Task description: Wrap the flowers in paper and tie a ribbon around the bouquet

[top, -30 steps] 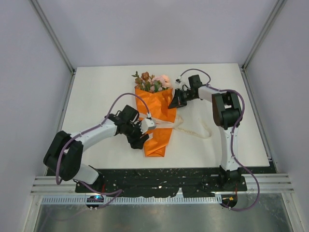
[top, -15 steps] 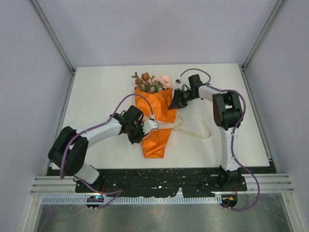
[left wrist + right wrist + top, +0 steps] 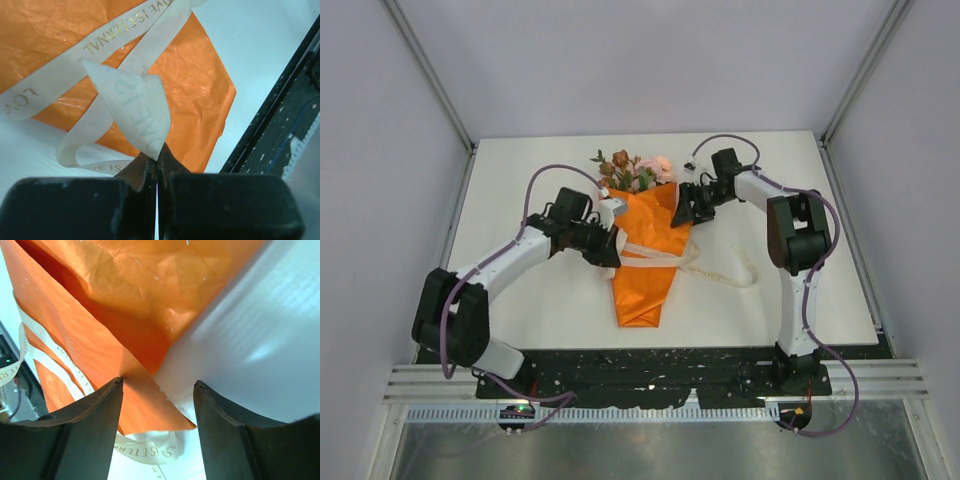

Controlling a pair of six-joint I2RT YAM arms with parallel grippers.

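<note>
Top external view: bouquet [image 3: 645, 255] lying centrally on the table [image 3: 520, 180] — left gripper [image 3: 157, 159] clamped shut on the ribbon [image 3: 131, 97] end, right gripper [image 3: 158, 384] parted astride the paper [image 3: 125, 290] edge, gripping nothing — so a sharp pull could drag the unpinned cone or slip the ribbon free.

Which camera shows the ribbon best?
The left wrist view: it shows the ribbon close up, gold lettering readable, its end pinched between the left fingers. The top view shows a thin pale strip across the orange paper; the right wrist view catches a few bands at its edge.
</note>
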